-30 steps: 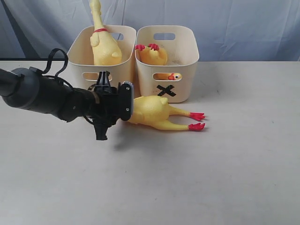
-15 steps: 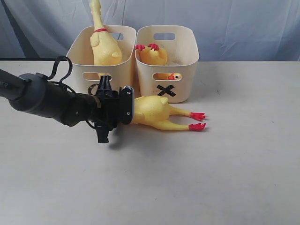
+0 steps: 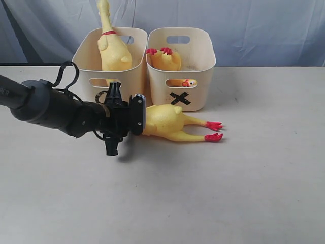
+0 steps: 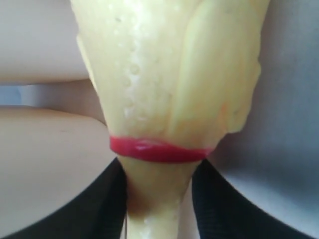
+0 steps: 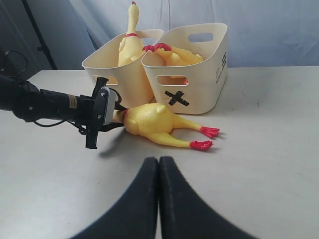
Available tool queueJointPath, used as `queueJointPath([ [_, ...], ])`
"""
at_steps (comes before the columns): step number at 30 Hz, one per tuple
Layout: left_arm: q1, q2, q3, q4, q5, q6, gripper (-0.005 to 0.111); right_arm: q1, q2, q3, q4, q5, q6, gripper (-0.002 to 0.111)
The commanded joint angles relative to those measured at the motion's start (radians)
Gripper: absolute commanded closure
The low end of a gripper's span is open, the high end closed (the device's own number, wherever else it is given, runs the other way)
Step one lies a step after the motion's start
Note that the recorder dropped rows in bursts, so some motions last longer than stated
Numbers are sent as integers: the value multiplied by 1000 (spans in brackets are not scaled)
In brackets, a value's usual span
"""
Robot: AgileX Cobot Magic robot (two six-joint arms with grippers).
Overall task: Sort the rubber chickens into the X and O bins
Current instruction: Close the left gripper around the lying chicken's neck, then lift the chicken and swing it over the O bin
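One rubber chicken [image 3: 167,122] lies on its side on the table in front of the X bin [image 3: 200,76], red feet pointing right. My left gripper [image 3: 143,118] reaches in from the left, its black fingers [image 4: 107,209] pressed to both sides of the chicken's neck [image 4: 159,194] just past the red band [image 4: 157,149]. A second chicken [image 3: 114,51] stands upright in the left bin [image 3: 84,63], whose mark is hidden by my arm. A third chicken [image 3: 165,60] lies in the X bin. My right gripper [image 5: 158,162] is shut and empty, out of the exterior view.
The two bins stand side by side at the back of the grey table [image 3: 203,193], against a blue cloth backdrop [image 3: 254,25]. My left arm [image 3: 51,107] stretches low across the table's left half.
My left arm has dropped slightly. The chicken and the bins have not moved.
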Motion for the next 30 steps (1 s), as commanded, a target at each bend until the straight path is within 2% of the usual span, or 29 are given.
queueJointPath([
  [1,-4,-2,5,1,49,-4,107,-4,-5,5,-3,-5,-3,108],
  [9,-6,-80,5,1,146,-4,107,-4,-5,5,-3,-5,-3,108],
  [19,-68,-177,5,-7,309,-6,107,-4,-5,5,-3,-5,-3,108],
  [30,-103,-251,5,-155,386,-6,107,-4,-5,5,-3,-5,-3,108],
])
